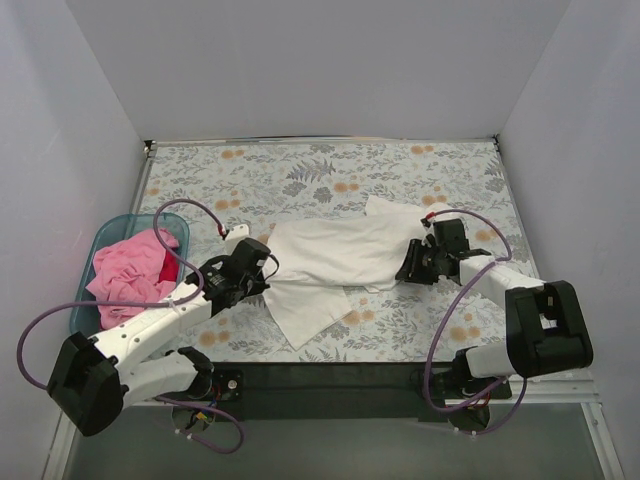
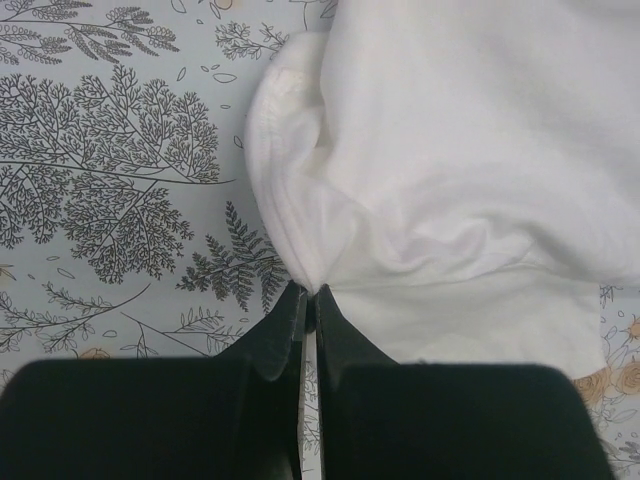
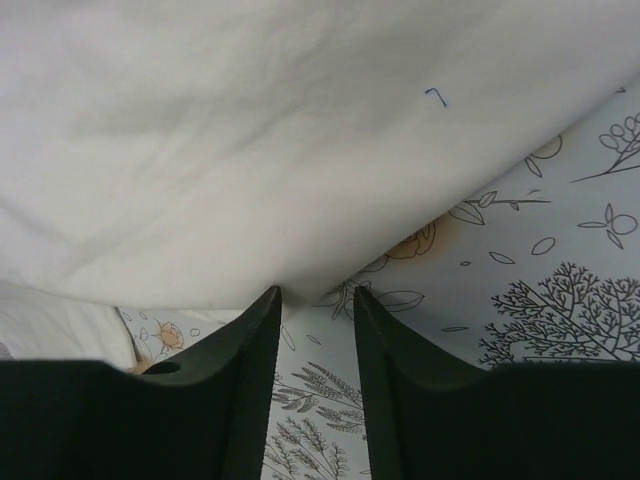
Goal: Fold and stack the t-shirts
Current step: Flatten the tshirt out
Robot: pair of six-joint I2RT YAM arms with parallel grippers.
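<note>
The white t-shirt (image 1: pixel 340 255) lies crumpled across the middle of the floral table. My left gripper (image 1: pixel 268 275) is at its left edge, shut on a pinch of the white fabric (image 2: pixel 470 150), which bunches into the fingertips of that gripper (image 2: pixel 310 292). At the shirt's right edge is my right gripper (image 1: pixel 405 272). In the right wrist view its jaws stand apart, and the hem of the white shirt (image 3: pixel 250 130) reaches just to the tips of the gripper (image 3: pixel 317 295). The pink t-shirt (image 1: pixel 130 272) is heaped in the basket at the left.
A teal plastic basket (image 1: pixel 110 228) stands at the table's left edge, against the left wall. White walls close in the table on three sides. Patterned cloth (image 1: pixel 300 175) shows behind the shirt and in front of it.
</note>
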